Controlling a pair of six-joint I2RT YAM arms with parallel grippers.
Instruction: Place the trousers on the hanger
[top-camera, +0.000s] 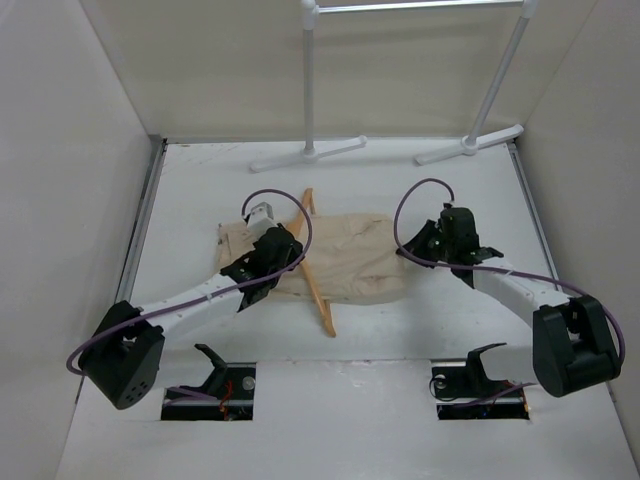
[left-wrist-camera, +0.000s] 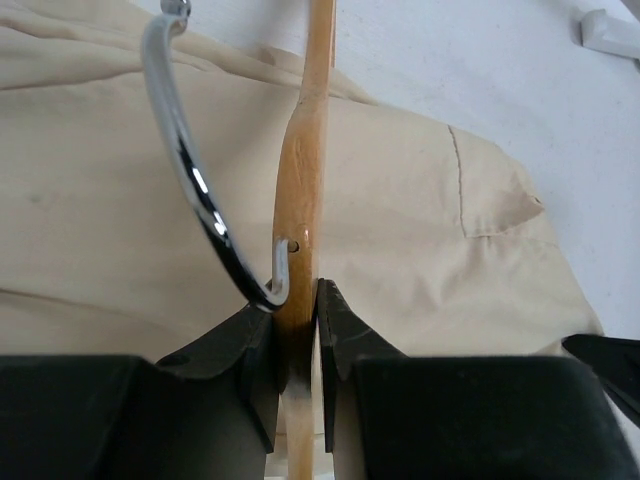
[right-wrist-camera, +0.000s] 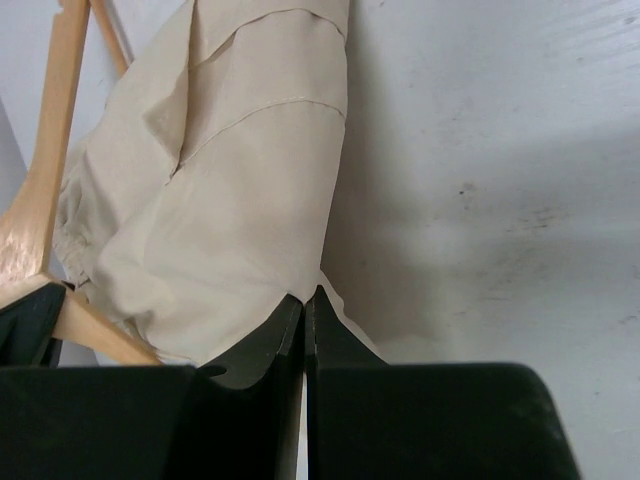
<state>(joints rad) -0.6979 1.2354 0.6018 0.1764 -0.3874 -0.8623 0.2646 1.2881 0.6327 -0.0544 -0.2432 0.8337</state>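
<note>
Left gripper (left-wrist-camera: 297, 300), stretched forward, clamps the hanger (left-wrist-camera: 300, 180); right gripper (right-wrist-camera: 310, 300), low, pinches the trousers (right-wrist-camera: 230, 200) edge.

White arms (top-camera: 195, 297), black joints (top-camera: 125, 355), purple cables (top-camera: 300, 205)

My bench (top-camera: 420, 330) is a plain white surface, and the view from my right wrist shows faint dark scuffs on it. At its far end I see a white rack (top-camera: 309, 80). Its two poles run up out of the top view and are joined by a thin crossbar (top-camera: 420, 6). Each pole stands on a flat white foot (top-camera: 308, 154) resting on the bench. Pale walls (top-camera: 60, 200) close in the left, back and right sides. A metal strip (top-camera: 140, 230) runs along the bench's left edge.
</note>
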